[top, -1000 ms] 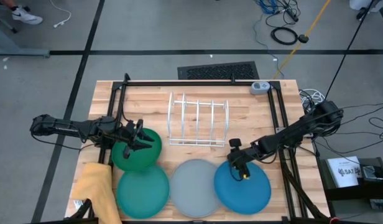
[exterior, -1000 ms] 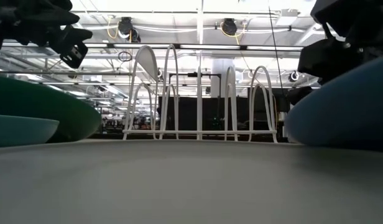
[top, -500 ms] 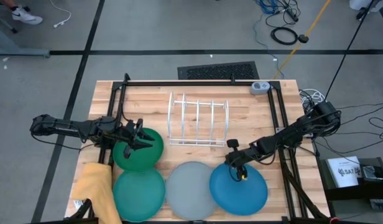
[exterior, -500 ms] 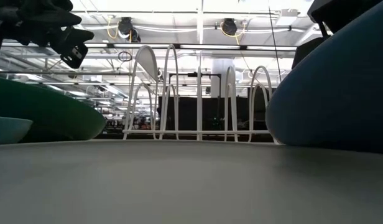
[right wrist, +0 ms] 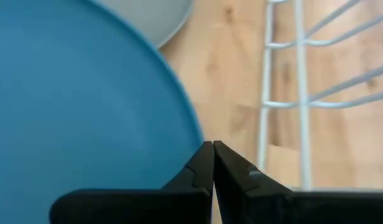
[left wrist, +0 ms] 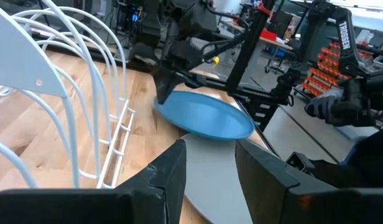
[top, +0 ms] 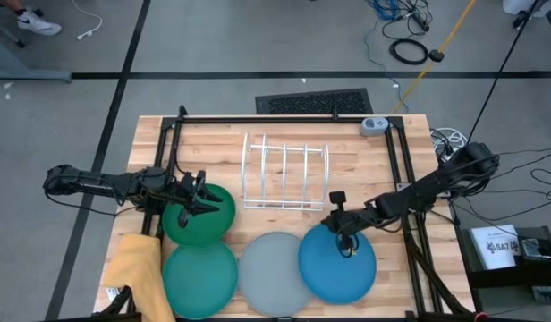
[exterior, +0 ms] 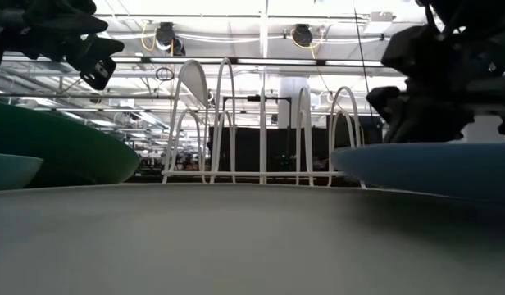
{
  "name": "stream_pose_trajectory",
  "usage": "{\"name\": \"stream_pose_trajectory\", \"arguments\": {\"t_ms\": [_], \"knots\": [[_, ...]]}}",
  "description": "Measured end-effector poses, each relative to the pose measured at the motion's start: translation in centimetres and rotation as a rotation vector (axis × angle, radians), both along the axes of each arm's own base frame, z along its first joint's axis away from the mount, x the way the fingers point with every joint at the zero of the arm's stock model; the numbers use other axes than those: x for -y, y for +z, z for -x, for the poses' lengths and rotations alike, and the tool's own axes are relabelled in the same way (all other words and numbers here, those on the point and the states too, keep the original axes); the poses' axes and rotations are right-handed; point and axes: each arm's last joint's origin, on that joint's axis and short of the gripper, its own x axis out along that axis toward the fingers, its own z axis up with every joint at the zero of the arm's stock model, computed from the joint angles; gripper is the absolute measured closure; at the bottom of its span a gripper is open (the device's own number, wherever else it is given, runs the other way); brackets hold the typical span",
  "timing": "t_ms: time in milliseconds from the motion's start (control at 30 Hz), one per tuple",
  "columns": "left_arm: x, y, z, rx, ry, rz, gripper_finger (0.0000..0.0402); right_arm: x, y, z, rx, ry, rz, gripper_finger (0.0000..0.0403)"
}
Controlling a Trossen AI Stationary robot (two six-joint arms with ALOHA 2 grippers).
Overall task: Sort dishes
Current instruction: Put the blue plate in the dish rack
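The dark green plate (top: 202, 217) lies at the left, the teal plate (top: 201, 279) nearer than it, and the grey plate (top: 271, 273) in the near middle. The blue plate (top: 338, 264) is at the right, its left edge over the grey plate's right edge. My left gripper (top: 197, 195) is open above the green plate's far left part, touching nothing; in its wrist view its fingers (left wrist: 176, 171) frame the grey plate (left wrist: 210, 180). My right gripper (top: 343, 233) is shut on nothing at the blue plate's far rim. My right gripper has the blue plate's far rim (right wrist: 194, 134) beside its two fingers (right wrist: 204, 163). It comes from the table's far right, slanting down. The plate (exterior: 433, 168) sits about level, raised off the wood in the left wrist view (left wrist: 207, 118). Whether it touches the grey plate, I cannot tell.
The white wire rack (top: 284, 173) stands on the far middle of the table, just beyond the blue plate. A yellow cloth (top: 137, 266) lies at the near left corner. Black frame rails (top: 396, 170) border the table. A person's hand (left wrist: 328, 106) shows beyond the table's right side.
My right gripper moved toward the table's left and a little toward the far edge, drawing the blue plate with it. The plate was tipped up steeply half a second ago and is now about level, overlapping the grey plate's edge. The grey plate slid slightly left.
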Motion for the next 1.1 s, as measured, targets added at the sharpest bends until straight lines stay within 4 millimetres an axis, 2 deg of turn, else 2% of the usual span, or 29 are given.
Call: {"name": "stream_pose_trajectory", "arguments": {"t_ms": [200, 333, 433, 600, 900, 1000, 1100], "knots": [[0.0, 0.0, 0.0, 0.001, 0.001, 0.000, 0.0263, 0.5, 1.0, 0.7, 0.018, -0.041, 0.046, 0.0402], [0.0, 0.0, 0.0, 0.001, 0.003, -0.001, 0.0263, 0.3, 1.3, 0.8, 0.004, 0.031, -0.014, 0.0403], [0.0, 0.0, 0.0, 0.002, 0.004, -0.001, 0.0263, 0.6, 1.4, 0.7, 0.005, 0.003, -0.070, 0.0389], [0.0, 0.0, 0.0, 0.002, 0.009, -0.002, 0.0263, 1.3, 1.4, 0.5, 0.005, -0.044, -0.122, 0.0319], [-0.1, 0.0, 0.0, 0.003, 0.022, -0.004, 0.0263, 2.0, 1.4, 0.2, -0.037, 0.048, -0.224, 0.0133], [-0.1, 0.0, 0.0, 0.003, 0.047, -0.007, 0.0263, 2.6, 1.4, 0.0, -0.044, 0.057, -0.248, 0.0107], [-0.2, 0.0, 0.0, 0.003, 0.057, -0.008, 0.0263, 3.2, 1.2, -0.2, -0.067, 0.081, -0.307, 0.0104]]}}
